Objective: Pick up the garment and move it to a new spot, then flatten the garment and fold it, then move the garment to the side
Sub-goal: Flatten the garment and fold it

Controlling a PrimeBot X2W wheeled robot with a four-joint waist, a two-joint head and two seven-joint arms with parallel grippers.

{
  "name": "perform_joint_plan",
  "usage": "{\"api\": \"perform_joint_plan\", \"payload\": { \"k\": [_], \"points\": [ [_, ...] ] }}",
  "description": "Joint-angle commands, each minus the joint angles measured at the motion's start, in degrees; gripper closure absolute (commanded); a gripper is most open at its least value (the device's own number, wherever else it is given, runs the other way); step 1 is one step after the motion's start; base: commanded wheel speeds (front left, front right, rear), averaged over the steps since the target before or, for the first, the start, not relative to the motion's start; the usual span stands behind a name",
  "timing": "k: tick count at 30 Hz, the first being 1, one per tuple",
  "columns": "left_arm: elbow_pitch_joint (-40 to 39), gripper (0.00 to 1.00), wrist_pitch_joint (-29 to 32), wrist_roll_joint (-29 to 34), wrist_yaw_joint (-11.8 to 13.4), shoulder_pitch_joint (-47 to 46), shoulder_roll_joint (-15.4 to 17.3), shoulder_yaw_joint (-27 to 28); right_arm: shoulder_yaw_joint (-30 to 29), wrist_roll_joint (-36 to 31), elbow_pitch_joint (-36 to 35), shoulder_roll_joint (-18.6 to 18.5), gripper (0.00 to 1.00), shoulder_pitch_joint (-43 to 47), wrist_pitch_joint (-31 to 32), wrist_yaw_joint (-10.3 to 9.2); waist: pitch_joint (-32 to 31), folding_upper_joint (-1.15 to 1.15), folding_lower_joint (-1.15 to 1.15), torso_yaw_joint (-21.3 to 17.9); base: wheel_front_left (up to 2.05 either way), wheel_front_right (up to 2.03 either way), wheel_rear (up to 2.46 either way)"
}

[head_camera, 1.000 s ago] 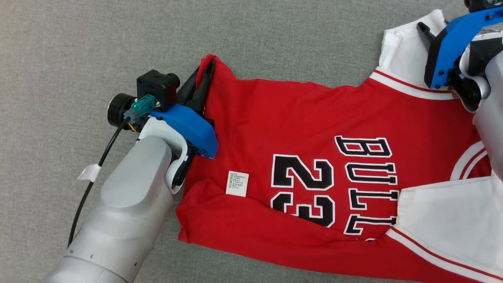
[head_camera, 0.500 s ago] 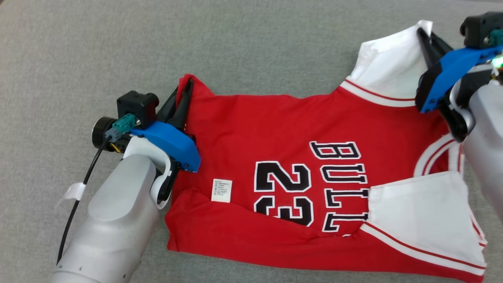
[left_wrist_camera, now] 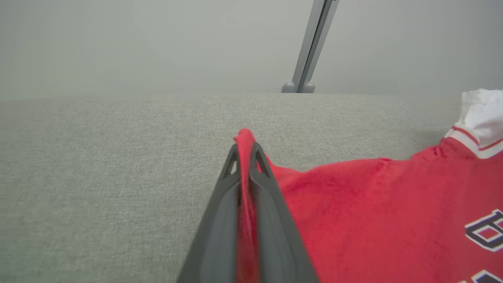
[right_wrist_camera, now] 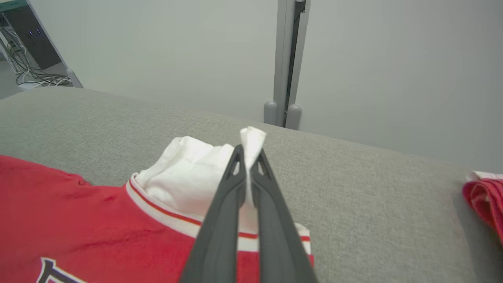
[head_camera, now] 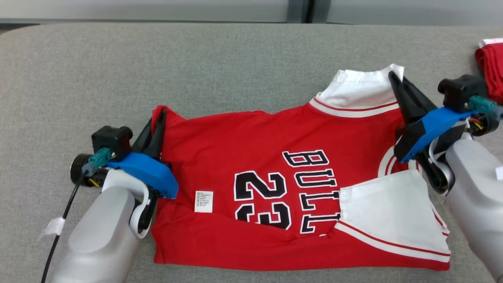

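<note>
1. And there it was: the left hand [head_camera: 158, 120] was pressed together on the red corner of the garment [head_camera: 251, 157]. In the left wrist view a strip of red cloth ran up between the two dark fingers [left_wrist_camera: 218, 224] and poked out past their tips.
2. Over on the other side, the right hand [head_camera: 397, 80] was pinched shut on the corner of the far white sleeve [head_camera: 359, 90]. In the right wrist view a tuft of white cloth stuck up beyond the fingertips.
3. The garment was stretched between the two hands and lay across the grey tabletop [head_camera: 196, 67], red hem end towards the robot's left and sleeve end towards its right.
4. The black lettering [head_camera: 310, 188], "BULL" over "23", faced up and read sideways in the head view.
5. The near white sleeve [head_camera: 389, 212] was folded over the red body at the lower right, and a small white label [head_camera: 204, 201] sat on the red cloth just beside the left arm.
6. Out at the tabletop's far right edge sat a second red cloth [head_camera: 489, 65], well apart from the garment.
7. Behind the tabletop stood a pale wall with a grey upright post [right_wrist_camera: 286, 59].
</note>
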Motion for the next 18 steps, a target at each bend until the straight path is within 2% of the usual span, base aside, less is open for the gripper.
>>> {"api": "perform_joint_plan", "payload": {
  "k": [1,7,18],
  "points": [
    [-0.4,1.0,-0.3,-0.2,0.3,1.1,0.5,0.5,-0.5,-0.9,-1.9,-0.5,1.0,2.4,-0.3,0.01,-0.7,0.0,0.01,-0.6,0.0,0.0,0.0],
    [-2.7,1.0,-0.4,-1.0,1.6,5.3,0.9,1.2,-6.5,-4.9,-11.4,-0.7,1.0,12.5,-0.3,0.01,-2.4,0.0,0.01,-1.3,0.0,0.0,0.0],
    [-8.1,1.0,-0.4,-0.9,3.5,13.0,0.8,3.4,-15.5,-10.6,-24.7,2.0,1.0,29.1,-0.3,0.01,-4.2,0.0,0.01,-1.9,0.0,0.0,0.0]
  ]
}}
